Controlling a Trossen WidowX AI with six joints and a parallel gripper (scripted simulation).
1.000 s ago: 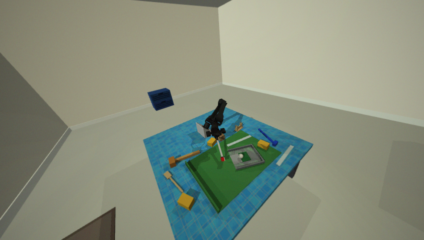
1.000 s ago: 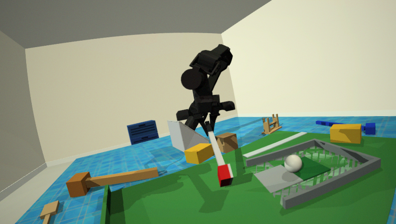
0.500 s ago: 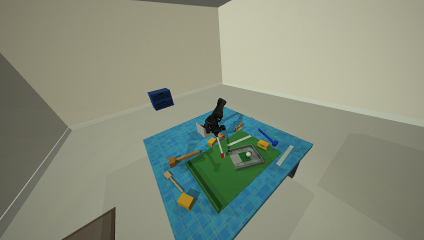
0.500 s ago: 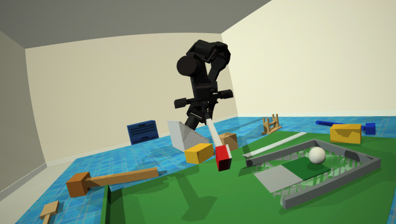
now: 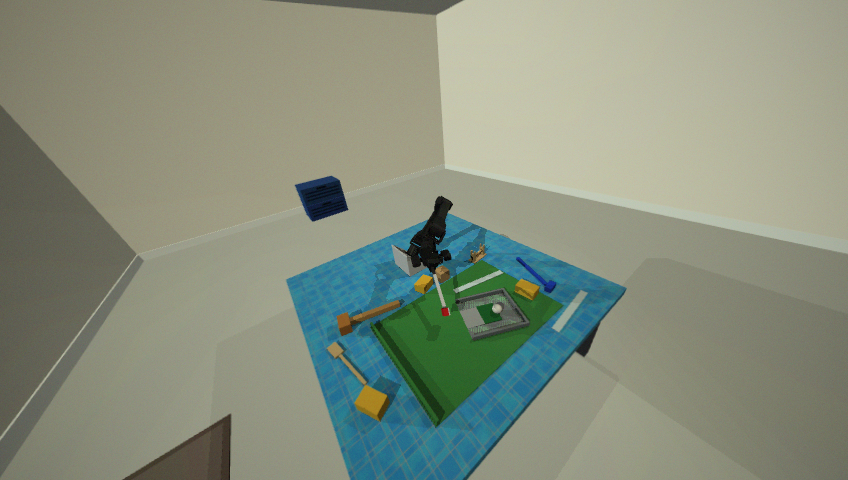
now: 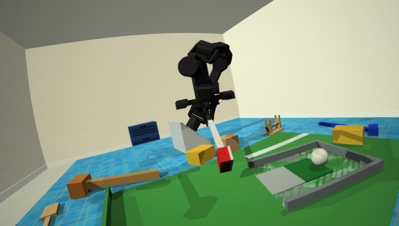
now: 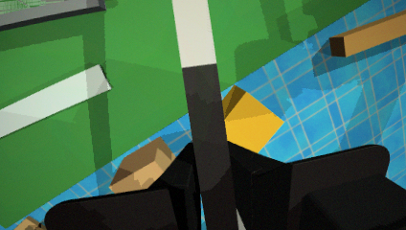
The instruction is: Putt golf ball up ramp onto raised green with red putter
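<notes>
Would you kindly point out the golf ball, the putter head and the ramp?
golf ball (image 6: pixel 319 156): exterior view, centre of the white ball.
putter head (image 6: pixel 225 161): exterior view, red front face.
ramp (image 6: pixel 277 179): exterior view, middle of the grey slope.
</notes>
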